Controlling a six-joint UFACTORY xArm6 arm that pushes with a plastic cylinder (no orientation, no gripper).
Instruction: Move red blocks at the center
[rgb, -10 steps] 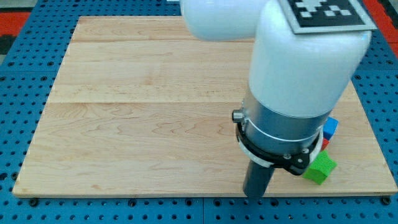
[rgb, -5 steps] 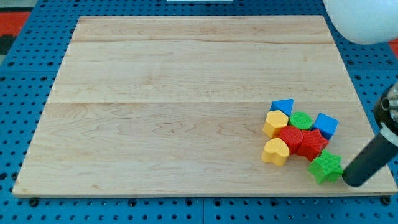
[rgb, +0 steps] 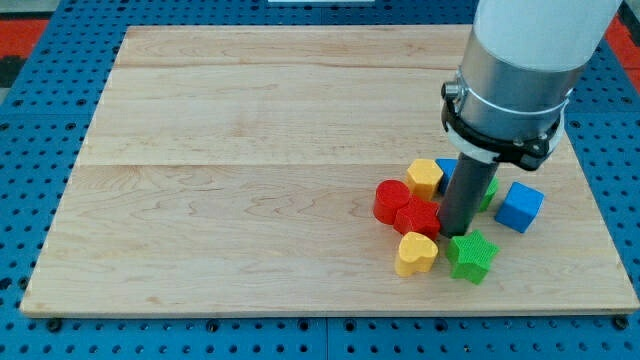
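2 red blocks, 2 yellow, green star (blue cube apart).

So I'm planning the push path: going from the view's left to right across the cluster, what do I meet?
Red round block → yellow heart block → my tip → green star block → blue cube. The other red, yellow, blue and green blocks overlap these, so I leave them out.

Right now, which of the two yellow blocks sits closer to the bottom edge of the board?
The yellow heart-shaped block, just left of the green star block. The other yellow block lies higher up, above the two red blocks.
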